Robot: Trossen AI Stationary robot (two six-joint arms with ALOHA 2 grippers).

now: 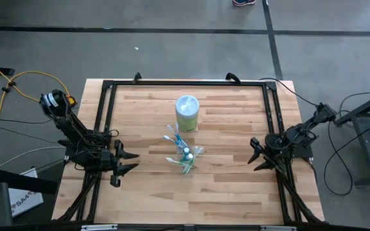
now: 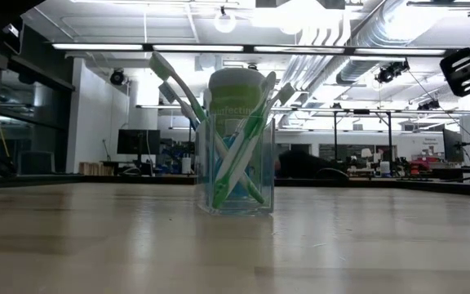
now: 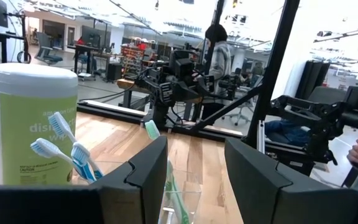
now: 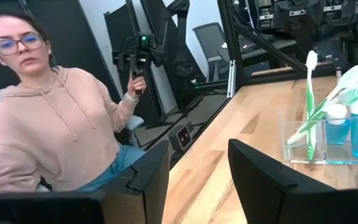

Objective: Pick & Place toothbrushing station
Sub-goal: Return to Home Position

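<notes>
A small clear tumbler (image 1: 185, 157) stands upright on the wooden table near its middle. It holds several blue-and-white and green-and-white toothbrushes (image 4: 309, 93) that lean against its rim with their heads up. Two tiny blue bottles (image 4: 348, 127) stand in it with white caps up. It also shows in the low view (image 2: 235, 184). My left gripper (image 1: 124, 163) is open and empty to the tumbler's left. In the left wrist view (image 3: 194, 180) the tumbler (image 3: 182, 202) lies ahead between the fingers, apart from them. My right gripper (image 1: 255, 157) is open and empty to its right, also seen in its own wrist view (image 4: 197, 180).
A tall green-and-white wipes canister (image 1: 187, 112) stands just behind the tumbler, toward the far edge. A black frame (image 1: 185, 83) runs along the table's far, left and right sides. A person in a pink hoodie (image 4: 48, 124) sits beyond the table.
</notes>
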